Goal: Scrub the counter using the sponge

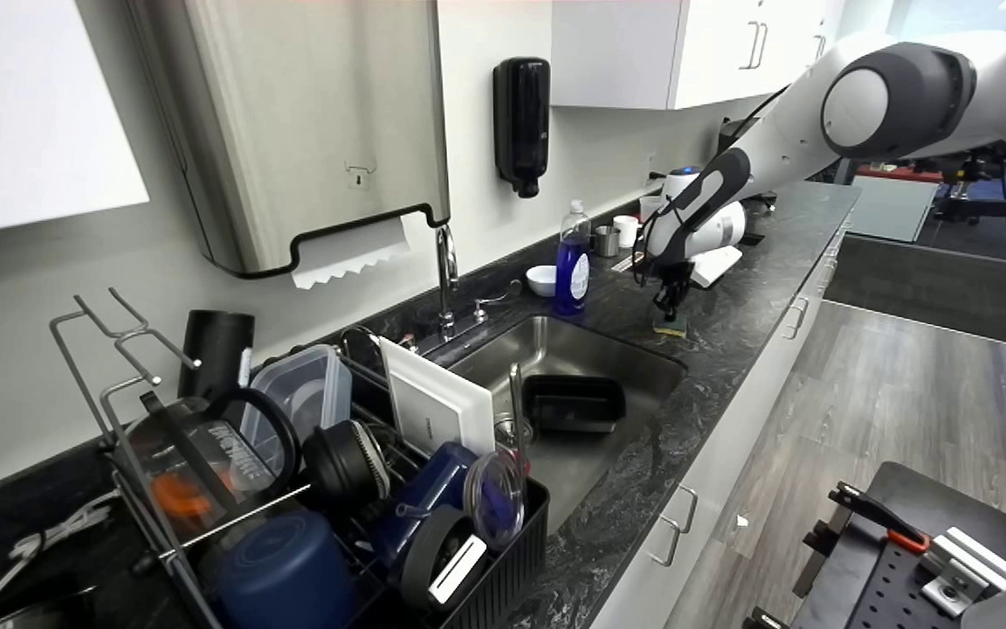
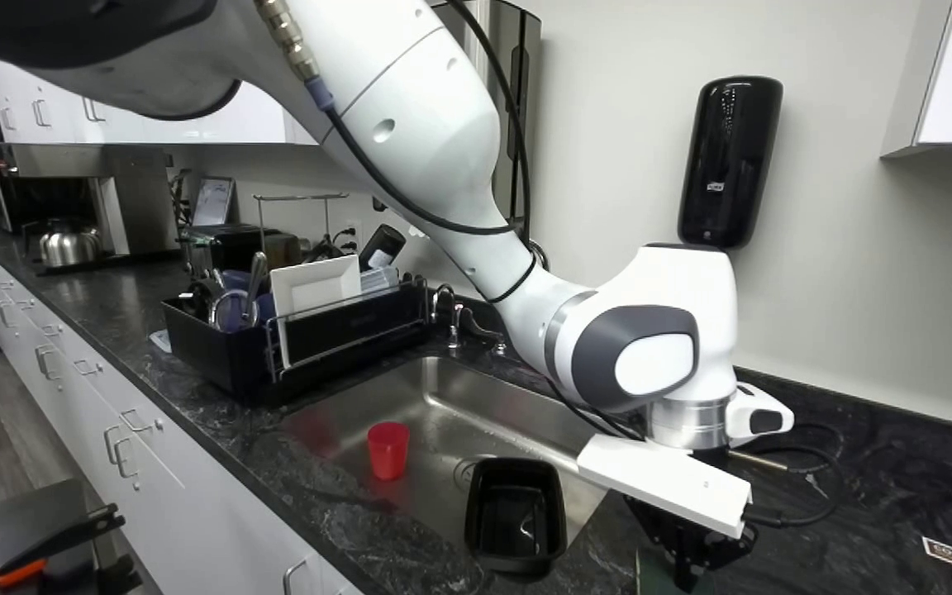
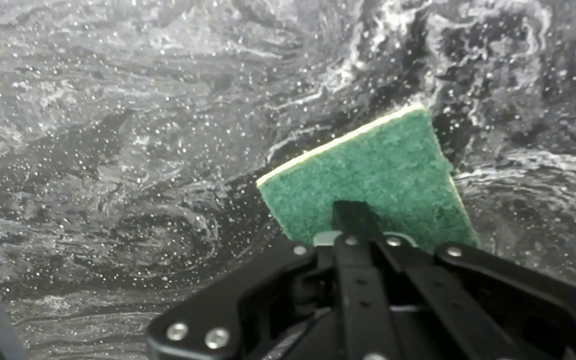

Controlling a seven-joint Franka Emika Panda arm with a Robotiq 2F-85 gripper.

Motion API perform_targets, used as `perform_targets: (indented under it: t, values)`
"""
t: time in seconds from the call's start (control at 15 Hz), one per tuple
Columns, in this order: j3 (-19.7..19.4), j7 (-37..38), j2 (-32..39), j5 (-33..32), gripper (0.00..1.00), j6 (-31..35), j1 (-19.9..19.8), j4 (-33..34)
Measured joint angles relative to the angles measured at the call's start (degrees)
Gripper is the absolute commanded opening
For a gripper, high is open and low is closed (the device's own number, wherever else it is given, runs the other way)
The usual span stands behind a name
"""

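The sponge (image 3: 368, 165) has a green scouring top and a thin yellow edge. It lies flat on the dark, marbled counter (image 3: 118, 175). In an exterior view the sponge (image 1: 670, 328) lies just beyond the sink's far right corner, on the counter (image 1: 782, 262). In an exterior view it is a dark green patch (image 2: 654, 574) at the bottom edge, partly cut off. My gripper (image 3: 355, 217) points down with its fingers together, tips against the green top, not around the sponge's sides. Whether the tips pinch any sponge material is hidden. The gripper also shows in an exterior view (image 1: 671, 301).
The steel sink (image 1: 568, 349) holds a black tub (image 1: 575, 404) and a red cup (image 2: 388, 450). A blue soap bottle (image 1: 572, 262), white bowl (image 1: 541, 279) and metal cup (image 1: 607, 240) stand by the wall. A full dish rack (image 2: 294, 330) stands beside the sink.
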Motion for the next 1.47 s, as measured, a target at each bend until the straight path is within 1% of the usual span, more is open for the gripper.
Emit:
perform_targets:
  t: [0.27,0.73,0.93,1.27,1.47]
  values:
    - [0.12,0.02,0.05,-0.02,0.0,-0.32,0.52,0.14]
    - [1.44,0.02,-0.04,-0.04,0.0,-0.32,3.68,0.16]
    - [2.14,0.0,-0.08,-0.04,0.0,-0.32,4.38,0.16]
    - [2.47,-0.02,-0.11,-0.02,0.0,-0.32,4.3,0.16]
    - [1.85,-0.02,-0.09,0.0,0.0,-0.37,3.41,0.16]
